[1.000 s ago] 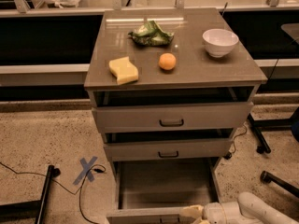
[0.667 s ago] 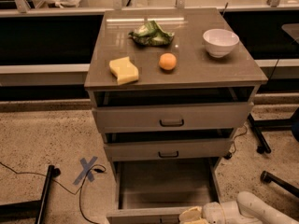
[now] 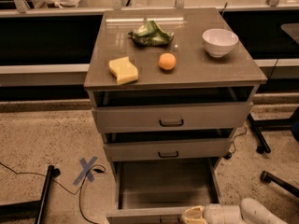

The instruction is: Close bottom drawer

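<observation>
The grey cabinet has three drawers. The bottom drawer (image 3: 163, 185) is pulled far out, and its plain grey inside shows; its front panel (image 3: 145, 215) lies at the bottom edge of the view. The middle drawer front (image 3: 168, 149) and the top drawer front (image 3: 171, 117) stand slightly out. My gripper (image 3: 192, 215), cream-tipped on a white arm (image 3: 243, 213) coming in from the lower right, sits at the bottom drawer's front panel, right of its middle.
On the cabinet top (image 3: 196, 73) lie a yellow sponge (image 3: 123, 70), an orange (image 3: 167, 61), a green crumpled bag (image 3: 150, 34) and a white bowl (image 3: 219, 41). A blue tape cross (image 3: 85, 170) and cables lie on the floor at left. Chair legs (image 3: 261, 139) stand at right.
The gripper is still at about the same place on the bottom drawer's front. The drawer has not visibly moved.
</observation>
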Available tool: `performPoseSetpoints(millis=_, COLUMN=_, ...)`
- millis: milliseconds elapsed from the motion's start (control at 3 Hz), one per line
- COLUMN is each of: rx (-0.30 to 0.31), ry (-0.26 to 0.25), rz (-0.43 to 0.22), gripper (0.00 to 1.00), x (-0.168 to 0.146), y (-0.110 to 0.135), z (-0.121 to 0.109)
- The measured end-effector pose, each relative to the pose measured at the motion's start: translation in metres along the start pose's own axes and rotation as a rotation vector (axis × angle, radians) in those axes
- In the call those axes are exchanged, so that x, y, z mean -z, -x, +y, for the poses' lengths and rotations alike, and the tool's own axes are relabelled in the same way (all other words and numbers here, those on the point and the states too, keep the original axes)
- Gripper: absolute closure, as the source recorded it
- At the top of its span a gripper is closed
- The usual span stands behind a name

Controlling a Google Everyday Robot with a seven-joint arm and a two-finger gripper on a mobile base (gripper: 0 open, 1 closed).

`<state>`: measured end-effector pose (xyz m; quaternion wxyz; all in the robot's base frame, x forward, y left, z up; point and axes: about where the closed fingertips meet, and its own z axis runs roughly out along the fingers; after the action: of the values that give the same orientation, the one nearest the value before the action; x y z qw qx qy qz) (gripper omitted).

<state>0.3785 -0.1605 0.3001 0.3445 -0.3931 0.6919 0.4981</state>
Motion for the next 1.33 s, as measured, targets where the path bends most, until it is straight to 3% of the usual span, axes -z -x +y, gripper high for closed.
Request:
performPoseSetpoints(millis=333, rx=0.026, ry=-0.047, rz=0.005, gripper=1.0, x=0.001, y=-0.004, z=-0.01)
performPoseSetpoints(millis=667, rx=0.026, ry=-0.047, rz=0.005, gripper=1.0, x=0.001, y=-0.004, z=-0.01)
performPoseSetpoints(millis=1333, rx=0.216, ry=-0.199, rz=0.247, gripper=1.0, x=-0.01, y=-0.034, z=-0.027)
